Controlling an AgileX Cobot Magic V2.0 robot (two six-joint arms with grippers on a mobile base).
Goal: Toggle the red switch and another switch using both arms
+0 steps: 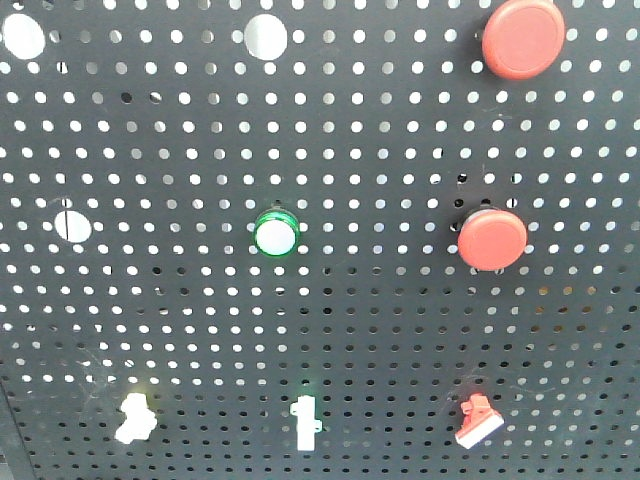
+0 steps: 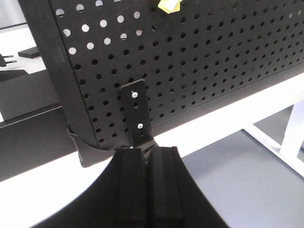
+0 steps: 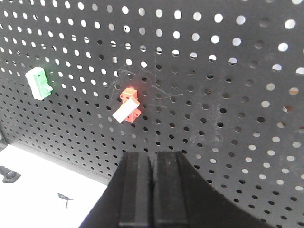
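The red switch (image 1: pixel 477 420) sits low on the right of the black pegboard (image 1: pixel 380 320), its white lever tip slanting down to the left. In the right wrist view the red switch (image 3: pixel 129 107) lies above and left of my right gripper (image 3: pixel 151 154), which is shut with nothing in it and apart from the switch. The other switch, a pale yellow toggle (image 1: pixel 133 418), is at the lower left of the board. In the left wrist view that yellow toggle (image 2: pixel 170 4) is cut off at the top edge, far above my shut, empty left gripper (image 2: pixel 148 151). Neither gripper appears in the front view.
A white upright toggle with green light (image 1: pixel 305 420) stands between the two switches. Two large round red push buttons (image 1: pixel 523 38) (image 1: pixel 492 238) and a green-ringed round lamp (image 1: pixel 276 233) sit higher. A black bracket (image 2: pixel 137 114) fixes the board to the white table (image 2: pixel 223 118).
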